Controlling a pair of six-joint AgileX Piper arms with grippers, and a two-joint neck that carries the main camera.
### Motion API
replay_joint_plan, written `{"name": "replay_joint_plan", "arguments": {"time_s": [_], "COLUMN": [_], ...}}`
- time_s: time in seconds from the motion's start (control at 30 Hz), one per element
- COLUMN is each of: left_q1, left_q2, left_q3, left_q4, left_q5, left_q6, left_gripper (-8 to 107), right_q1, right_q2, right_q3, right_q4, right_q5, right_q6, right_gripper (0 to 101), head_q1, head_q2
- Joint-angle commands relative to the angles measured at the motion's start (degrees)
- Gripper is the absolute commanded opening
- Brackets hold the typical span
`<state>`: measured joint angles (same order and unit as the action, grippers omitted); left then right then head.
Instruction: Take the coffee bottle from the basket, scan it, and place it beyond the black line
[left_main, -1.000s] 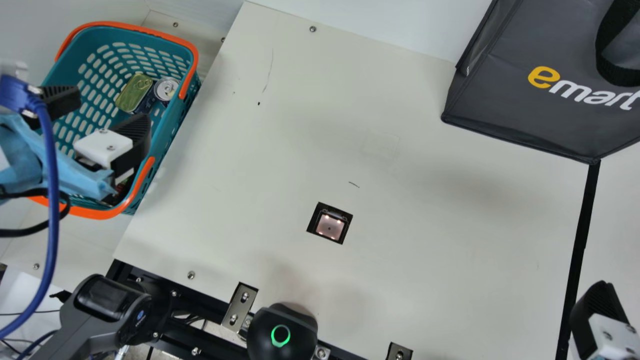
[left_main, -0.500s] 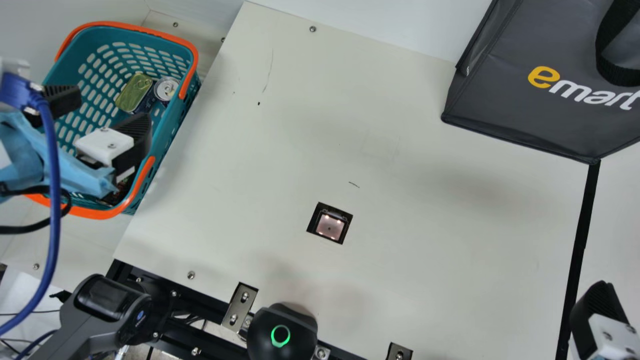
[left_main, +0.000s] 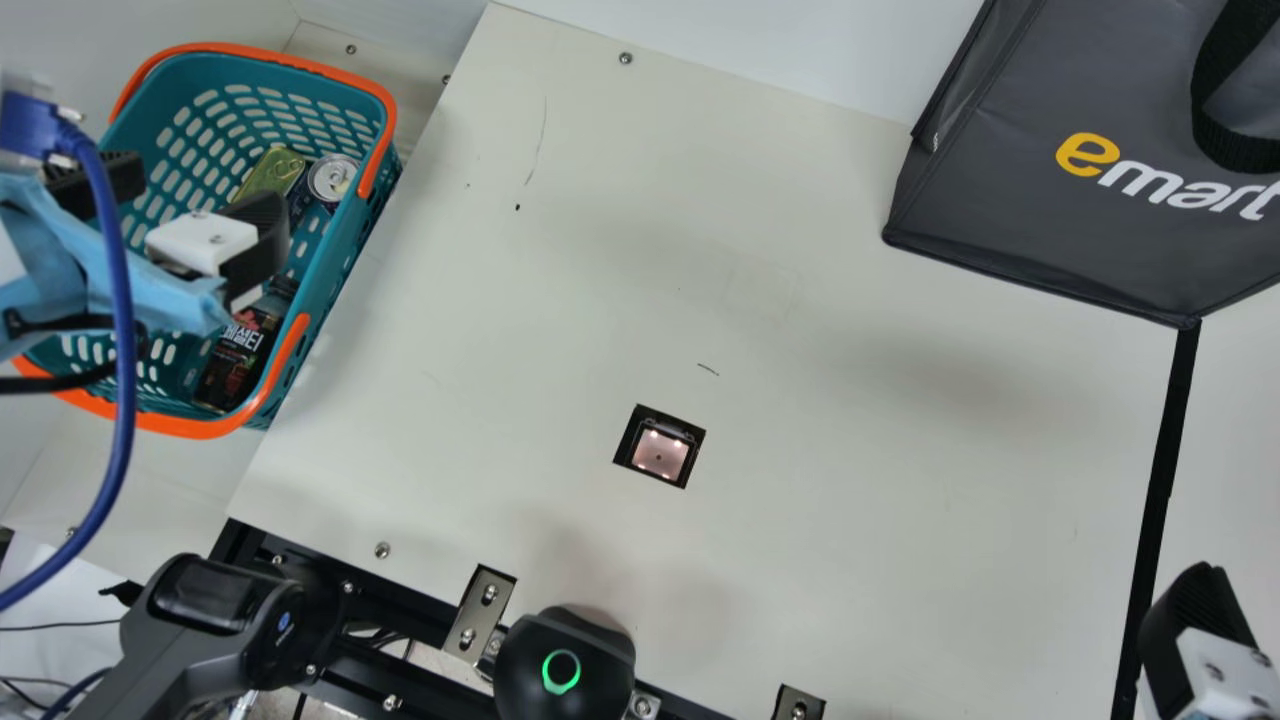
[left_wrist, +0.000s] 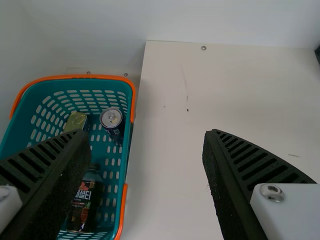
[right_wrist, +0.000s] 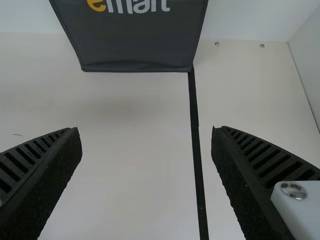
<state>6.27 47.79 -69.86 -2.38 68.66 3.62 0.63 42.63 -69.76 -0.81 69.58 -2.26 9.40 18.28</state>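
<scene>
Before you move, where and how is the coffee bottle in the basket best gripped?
I'd come down from above and close the left pincer across the middle of the coffee bottle, one finger on each long side. It appears to lie lengthwise along the basket's table-side wall, so the gap there may be tight.

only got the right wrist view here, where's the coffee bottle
Observer: The dark coffee bottle with the black printed label is inside the teal plastic basket with orange handles.
Operator: ok has the left gripper got hold of it yet
Observer: No, the jaws of the black ribbed left gripper are open with nothing held between them.
</scene>
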Motion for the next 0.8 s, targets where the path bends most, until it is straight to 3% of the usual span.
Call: {"name": "replay_joint_plan", "arguments": {"time_s": [0.0,0.77], "left_q1": [2.36,31.21], "left_q2": [0.54,9.28], "left_q3": [0.08,-0.66], "left_q4": [-0.68,-9.65], "left_q5": [-0.47,-8.38], "left_q6": [1.20,20.13], "left_gripper": [90,90], "right_q1": [0.00,0.00], "right_q2": [0.00,0.00], "right_q3": [0.00,0.00], "right_q4": [0.00,0.00], "right_q5": [0.00,0.00], "right_q6": [0.00,0.00], "right_gripper": [91,91], "head_q1": [-1.48,-1.48], "head_q2": [0.14,0.14]}}
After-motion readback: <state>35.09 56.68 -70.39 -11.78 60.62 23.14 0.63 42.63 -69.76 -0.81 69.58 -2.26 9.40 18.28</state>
